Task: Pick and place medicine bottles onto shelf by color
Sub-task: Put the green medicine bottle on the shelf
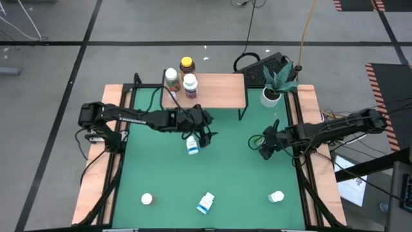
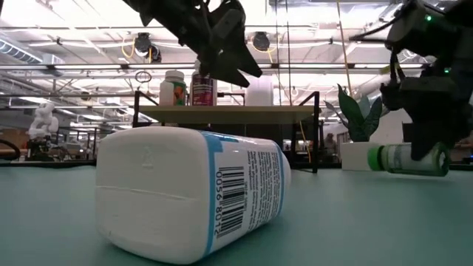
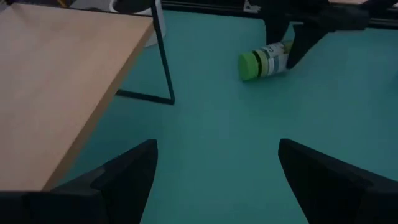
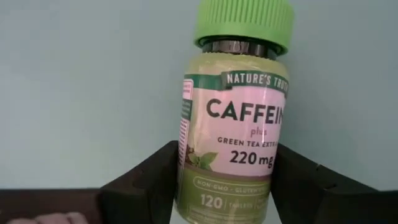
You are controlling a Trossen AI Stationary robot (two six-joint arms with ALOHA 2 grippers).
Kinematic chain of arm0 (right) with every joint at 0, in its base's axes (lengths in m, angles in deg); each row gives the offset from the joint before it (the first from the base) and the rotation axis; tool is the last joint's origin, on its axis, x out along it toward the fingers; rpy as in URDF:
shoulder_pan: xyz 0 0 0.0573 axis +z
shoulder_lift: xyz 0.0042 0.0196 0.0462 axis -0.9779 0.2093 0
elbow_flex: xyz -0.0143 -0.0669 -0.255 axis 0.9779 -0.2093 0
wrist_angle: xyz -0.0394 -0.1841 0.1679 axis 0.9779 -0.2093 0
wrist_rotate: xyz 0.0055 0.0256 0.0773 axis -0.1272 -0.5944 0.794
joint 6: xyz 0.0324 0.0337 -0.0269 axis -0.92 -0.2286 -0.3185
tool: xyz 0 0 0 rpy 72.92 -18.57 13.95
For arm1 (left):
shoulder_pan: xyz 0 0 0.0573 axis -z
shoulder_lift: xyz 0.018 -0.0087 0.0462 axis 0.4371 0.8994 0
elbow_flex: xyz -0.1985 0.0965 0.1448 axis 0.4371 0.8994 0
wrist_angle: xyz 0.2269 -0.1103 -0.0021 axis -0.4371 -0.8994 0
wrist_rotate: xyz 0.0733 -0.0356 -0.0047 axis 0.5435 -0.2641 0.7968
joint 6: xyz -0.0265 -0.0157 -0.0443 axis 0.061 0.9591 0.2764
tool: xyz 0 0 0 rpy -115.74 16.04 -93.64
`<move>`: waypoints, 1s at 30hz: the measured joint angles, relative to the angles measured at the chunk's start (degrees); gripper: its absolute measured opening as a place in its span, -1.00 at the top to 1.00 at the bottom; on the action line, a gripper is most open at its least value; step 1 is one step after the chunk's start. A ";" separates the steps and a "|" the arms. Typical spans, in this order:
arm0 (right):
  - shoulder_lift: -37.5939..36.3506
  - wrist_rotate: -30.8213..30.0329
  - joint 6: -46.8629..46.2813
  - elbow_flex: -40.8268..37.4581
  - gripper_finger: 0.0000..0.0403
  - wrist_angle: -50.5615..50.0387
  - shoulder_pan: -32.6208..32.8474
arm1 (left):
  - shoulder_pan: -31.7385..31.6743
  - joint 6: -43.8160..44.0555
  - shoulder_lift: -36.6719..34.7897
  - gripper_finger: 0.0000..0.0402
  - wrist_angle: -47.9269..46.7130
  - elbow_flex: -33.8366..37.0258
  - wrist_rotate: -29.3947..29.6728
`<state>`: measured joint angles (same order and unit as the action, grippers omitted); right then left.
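Green bottle [image 4: 239,118], label readable only from right wrist, between right hand [image 4: 230,186] fingers

A green-topped table [image 1: 232,161] with light wooden side boards [image 1: 324,187] sits on a grey floor [image 1: 51,77] marked with black tape lines. At its far right corner stands a white plant pot [image 1: 270,96] holding a spiky green plant [image 1: 279,77], with black cables [image 1: 252,59] looping just behind it.
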<state>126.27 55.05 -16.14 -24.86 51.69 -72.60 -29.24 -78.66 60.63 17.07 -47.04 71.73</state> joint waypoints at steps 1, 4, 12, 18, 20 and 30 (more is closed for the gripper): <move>-0.02 1.09 1.10 0.00 0.01 1.66 -0.03 | 0.01 -0.06 0.00 -0.68 -0.01 0.00 0.00; -0.24 6.83 6.00 -0.02 0.01 11.38 0.01 | 0.09 -0.97 -0.02 -0.68 0.01 0.00 -0.06; 0.74 22.68 23.28 -2.08 -0.07 52.96 0.03 | 2.61 -6.65 0.00 -0.68 3.38 0.00 -6.52; 4.05 38.31 30.41 -7.98 -0.08 75.07 0.03 | 8.49 -19.68 0.00 -0.68 9.47 0.00 -9.85; 5.46 42.65 30.97 -9.80 -0.09 81.68 -0.18 | 10.30 -23.22 -0.01 -0.68 12.97 0.00 -10.28; 17.21 36.38 36.14 -8.76 -0.10 93.29 -2.79 | 11.92 -22.46 2.05 -0.68 25.56 -0.09 -11.03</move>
<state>143.48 91.43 19.99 -33.62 144.99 -75.40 -17.31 -101.12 62.69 42.62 -47.13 60.70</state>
